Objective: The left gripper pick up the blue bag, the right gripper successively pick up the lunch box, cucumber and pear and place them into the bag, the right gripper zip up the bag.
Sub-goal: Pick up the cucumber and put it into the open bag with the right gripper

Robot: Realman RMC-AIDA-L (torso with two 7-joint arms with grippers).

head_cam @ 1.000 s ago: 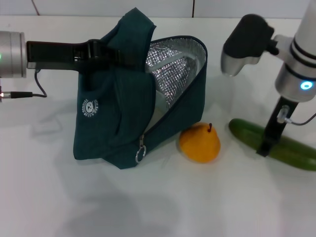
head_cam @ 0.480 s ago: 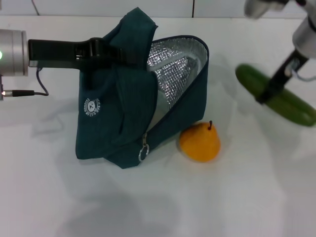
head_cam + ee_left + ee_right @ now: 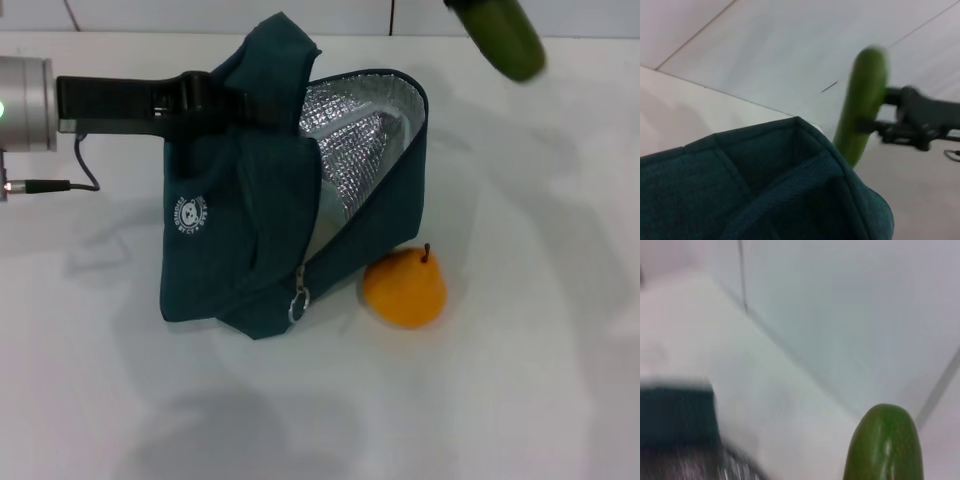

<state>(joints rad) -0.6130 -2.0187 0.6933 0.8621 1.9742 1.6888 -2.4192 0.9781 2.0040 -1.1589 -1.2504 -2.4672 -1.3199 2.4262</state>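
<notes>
The left gripper (image 3: 240, 103), a black two-fingered claw on a black arm with a silver cylinder joint, comes in from the left side of the head view and is clamped onto the blue bag (image 3: 250, 230) at its fabric top flap, and the bag rests on the white table (image 3: 520, 380). The bag is soft dark teal fabric, kind of slumped and folded, and its mouth gapes open toward the right, showing crinkly silver foil lining (image 3: 350, 140). There's a small round white logo (image 3: 188, 214) on the side and a metal ring zip pull (image 3: 298, 305) dangling near the bottom corner. The pear (image 3: 404, 289) is plump, smooth, orange-yellow with a short dark stem, sitting on the table just beside the bag's lower right edge, right by the zip. The cucumber (image 3: 497, 32) is up in the air at the top of the head view, above and to the right of the bag's opening, thick, glossy and dark green with a rounded end. In the left wrist view you can see the right gripper (image 3: 875, 131) pinching the cucumber around its middle, with the cucumber standing close to upright beyond the bag's fabric edge. The lunch box isn't anywhere I can see.
</notes>
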